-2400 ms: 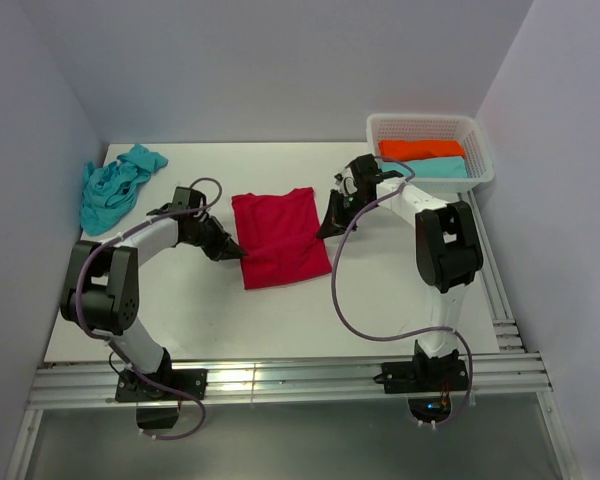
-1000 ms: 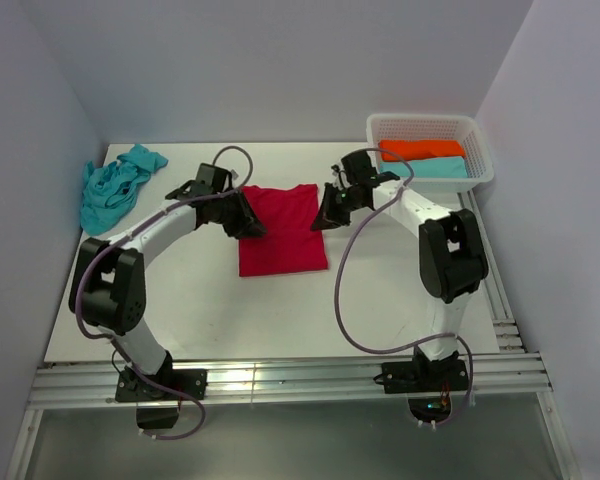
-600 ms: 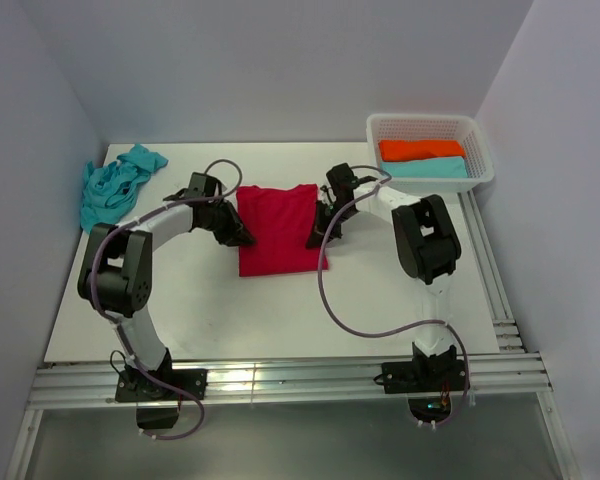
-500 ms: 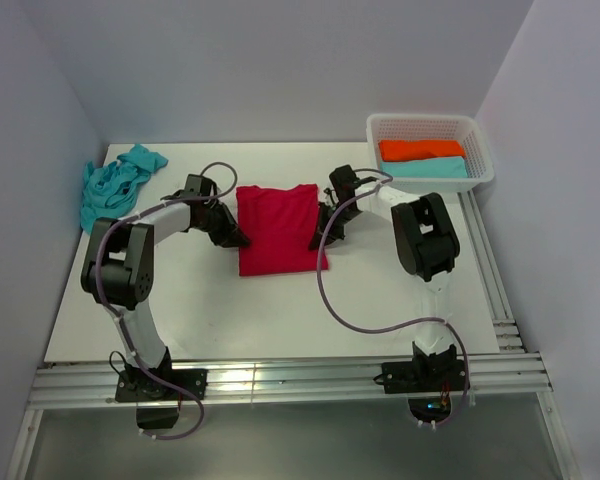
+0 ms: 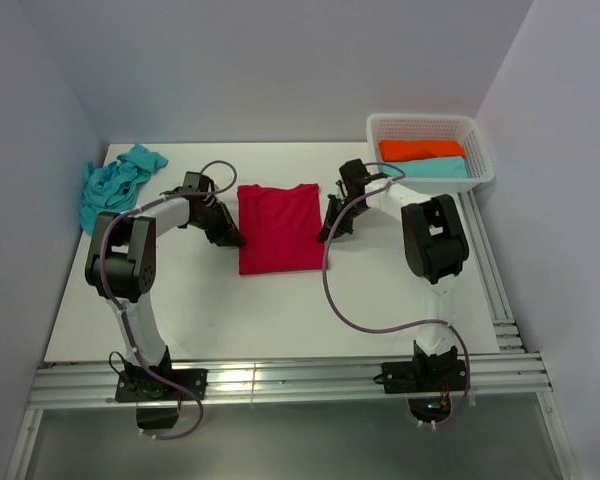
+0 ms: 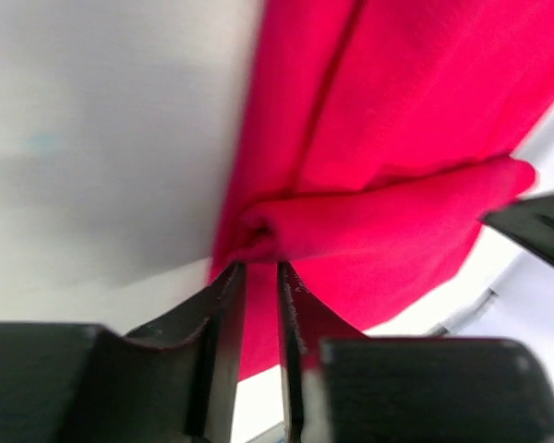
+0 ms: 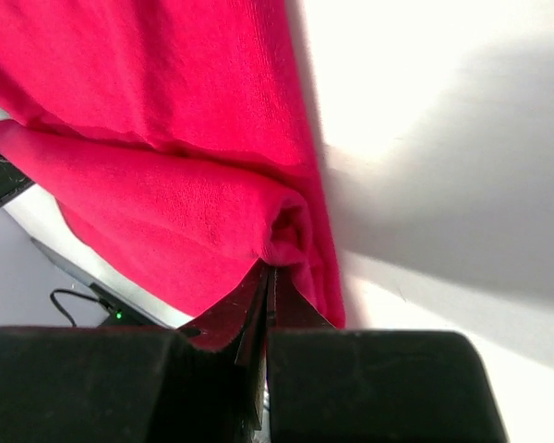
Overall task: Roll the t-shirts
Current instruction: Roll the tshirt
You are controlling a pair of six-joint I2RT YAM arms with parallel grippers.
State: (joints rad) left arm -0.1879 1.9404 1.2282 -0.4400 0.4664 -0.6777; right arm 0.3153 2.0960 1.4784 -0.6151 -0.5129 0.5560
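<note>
L gripper [image 6: 256, 272]: fingers nearly together, only a slim gap down their length. The tips are just parted at a puckered bit of the red shirt [image 6: 397, 138] at its L edge. From above, L gripper [image 5: 235, 240] sits low at the shirt's L side, arm reaching in from the L.

R gripper [image 7: 268, 269]: fingers pressed together, clamped on a bunched bit of the red shirt [image 7: 148, 83] at its R edge. From above, R gripper [image 5: 327, 232] is at the shirt's R side, about level w/ the L one.

Btwn the two grippers both wrist cams show a raised fold of red cloth running across the shirt, w/ flat cloth beyond it. A dark bit of the opposite gripper shows at the frame edge in each wrist view.

Red shirt [image 5: 278, 228] lies mid table [image 5: 230, 310], mostly flat, roughly rectangular.

Turquoise shirt [image 5: 115, 185] is crumpled in a heap at the far L corner of the table, well apart from both grippers.

White basket [image 5: 485, 165] stands at the far R corner. Inside are an orange cloth [image 5: 422, 149] toward the back and a teal cloth [image 5: 430, 167] just in front, both looking neatly bundled.
</note>
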